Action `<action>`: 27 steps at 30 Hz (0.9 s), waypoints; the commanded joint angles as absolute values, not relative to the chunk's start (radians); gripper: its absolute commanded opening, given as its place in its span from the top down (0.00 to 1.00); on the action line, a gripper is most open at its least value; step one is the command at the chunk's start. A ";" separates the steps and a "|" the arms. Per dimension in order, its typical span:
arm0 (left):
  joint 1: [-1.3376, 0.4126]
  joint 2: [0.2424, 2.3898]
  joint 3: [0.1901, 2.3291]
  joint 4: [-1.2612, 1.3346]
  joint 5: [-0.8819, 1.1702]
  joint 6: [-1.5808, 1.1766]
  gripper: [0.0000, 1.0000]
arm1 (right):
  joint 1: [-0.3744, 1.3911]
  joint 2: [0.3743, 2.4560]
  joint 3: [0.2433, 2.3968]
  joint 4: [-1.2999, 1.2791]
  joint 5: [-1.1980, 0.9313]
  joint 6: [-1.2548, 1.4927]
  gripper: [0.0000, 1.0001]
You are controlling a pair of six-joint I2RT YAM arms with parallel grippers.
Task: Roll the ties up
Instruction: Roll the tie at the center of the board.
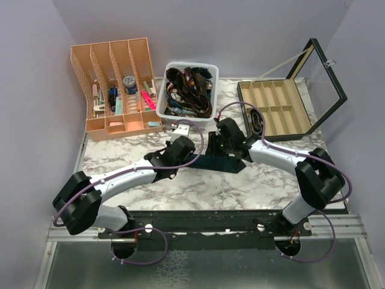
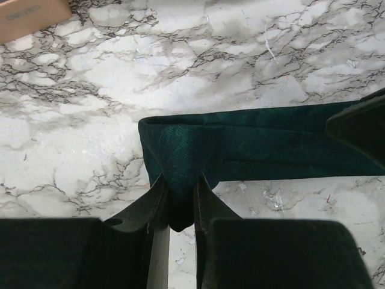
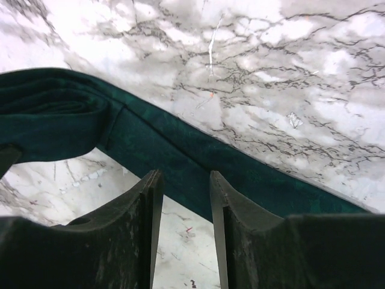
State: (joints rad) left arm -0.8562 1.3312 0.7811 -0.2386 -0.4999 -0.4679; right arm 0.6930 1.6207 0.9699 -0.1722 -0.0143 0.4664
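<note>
Teal-navy cloth lies across the middle of the marble bench (image 1: 180, 186): one tie (image 1: 219, 162), its remaining length stretched flat between the two arms. From where I stand, the rolling looks well along.

The left claw (image 2: 180, 183) is narrow and pinches the rolled-up part of the tie, which bulges just past the tips. That is a coil of several layers already. The right claw (image 3: 183, 177) stands parted over the strip further along. The fabric crosses under its tips and nothing is squeezed between them.

The next move, I judge, calls for the left claw to turn its pinched roll over onto the strip. The right claw would need to press or take hold of the length so it stays straight and taut. With slack there, the roll would likely skew.

A white basket (image 1: 163, 99) with a dark tangle, probably more ties, waits behind. A compartment box (image 1: 283, 120) sits open to the right.
</note>
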 commanded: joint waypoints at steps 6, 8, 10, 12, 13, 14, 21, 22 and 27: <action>-0.911 1.401 0.856 -0.312 -0.588 -0.387 1.00 | 0.634 1.522 0.849 -0.065 0.026 0.601 0.57; -0.924 1.428 0.872 -0.315 -0.591 -0.383 1.00 | 0.616 1.494 0.823 -0.057 0.038 0.626 0.57; -0.939 1.459 0.891 -0.315 -0.592 -0.377 1.00 | 0.599 1.457 0.800 -0.053 0.052 0.649 0.56; -0.952 1.493 0.909 -0.314 -0.593 -0.378 1.00 | 0.580 1.421 0.774 -0.050 0.066 0.674 0.55; -0.957 1.509 0.917 -0.313 -0.591 -0.382 1.00 | 0.566 1.399 0.759 -0.046 0.074 0.690 0.54; -0.963 1.527 0.927 -0.313 -0.591 -0.385 1.00 | 0.556 1.379 0.744 -0.037 0.078 0.698 0.53; -0.975 1.596 0.958 -0.272 -0.529 -0.405 0.80 | 0.495 1.320 0.700 -0.044 0.063 0.715 0.41; -0.976 1.597 0.954 -0.257 -0.511 -0.403 0.75 | 0.489 1.319 0.694 -0.044 0.058 0.714 0.41; -0.976 1.598 0.939 -0.190 -0.425 -0.389 0.59 | 0.469 1.322 0.682 -0.035 0.028 0.709 0.41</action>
State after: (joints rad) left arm -0.9695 1.5871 0.9382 -0.2573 -0.5179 -0.3965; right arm 0.4816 1.3346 0.7017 -0.0490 0.0391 0.7033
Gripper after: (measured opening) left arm 0.346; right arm 0.589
